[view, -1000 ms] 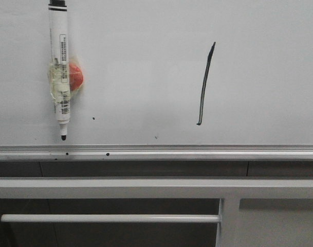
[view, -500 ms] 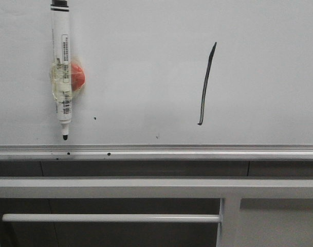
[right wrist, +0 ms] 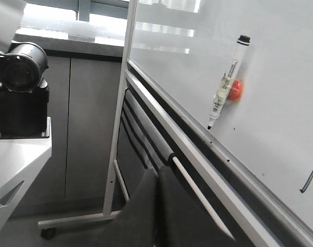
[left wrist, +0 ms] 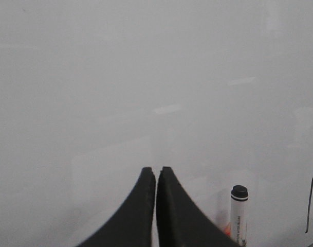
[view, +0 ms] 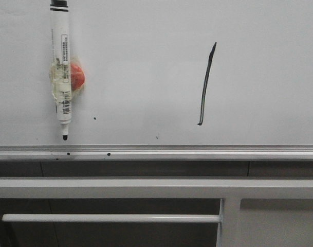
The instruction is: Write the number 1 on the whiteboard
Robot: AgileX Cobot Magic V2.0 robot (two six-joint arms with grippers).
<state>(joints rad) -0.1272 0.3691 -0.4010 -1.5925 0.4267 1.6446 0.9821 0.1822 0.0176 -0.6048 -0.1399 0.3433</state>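
Left gripper [left wrist: 156, 177]: fingers pressed together, nothing between them, facing a bare stretch of the whiteboard [left wrist: 120, 77] without touching it. Right gripper [right wrist: 156, 177]: fingers also pressed together and empty, held away from the board, looking along its silver rail [right wrist: 197, 135].

Marker [view: 60, 67] hangs uncapped, tip down, at the board's upper left, taped to a red magnet [view: 76, 76]. Neither gripper holds it.

The number 1 [view: 206, 85] is on the board: thin black slanted stroke, small hook at the bottom, right of centre, well apart from the marker. In the left wrist view it sits at the far edge [left wrist: 310, 201], beyond the marker, well clear of the gripper.

Judgement: writing done, marker parked; nothing evidently left but retreat.
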